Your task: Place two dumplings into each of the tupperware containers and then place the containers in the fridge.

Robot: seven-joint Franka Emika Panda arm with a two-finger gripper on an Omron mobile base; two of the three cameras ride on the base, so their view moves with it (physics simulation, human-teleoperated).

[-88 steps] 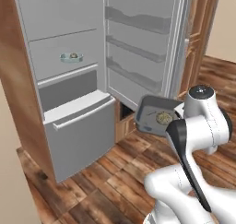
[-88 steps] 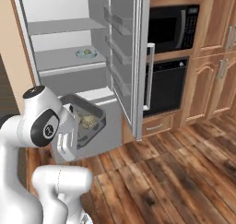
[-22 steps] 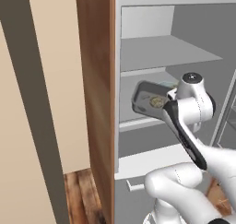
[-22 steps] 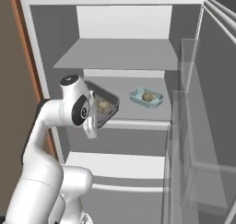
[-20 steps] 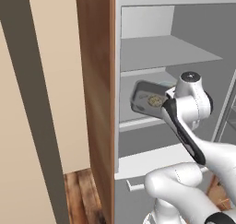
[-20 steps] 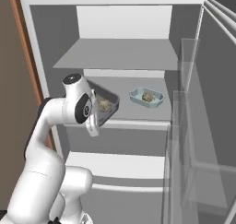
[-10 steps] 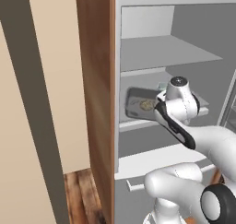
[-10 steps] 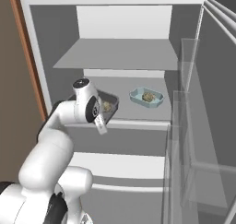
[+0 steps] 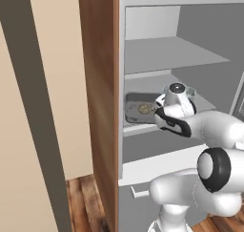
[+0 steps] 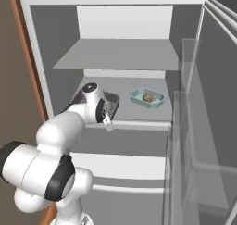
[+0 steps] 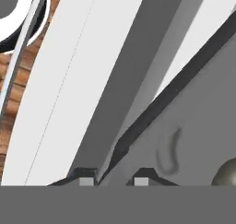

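**Op A:** From my left base view the arm is folded low and stretched forward into the fridge [image 9: 152, 73], wrist level over the middle shelf. The dark grey container [image 9: 139, 107] lies flat on that shelf, with a tan speckled dumpling [image 9: 143, 109] inside. Half a second ago the hand sat higher and the tub was tilted; now it has come down flat on the shelf.

**Op B:** And from the right side?

**Op A:** In my right base view the elbow bulks in the foreground and the forearm reaches up to the shelf's left part. The dark tub [image 10: 111, 101] peeks out just past the wrist. Well to its right on the same shelf sits the pale blue container [image 10: 147, 98], shallow with rounded corners, a bumpy brown dumpling [image 10: 148, 96] in it. It has stayed put.

**Op B:** Grip?

**Op A:** In the hand view the gripper [image 11: 113, 179] is open, its two small dark fingertips [image 11: 86, 178] well apart at the tub's thin flared rim [image 11: 138, 126]. Smooth grey plastic slopes away, and a rounded dumpling [image 11: 227, 172] shows at the lower right edge.
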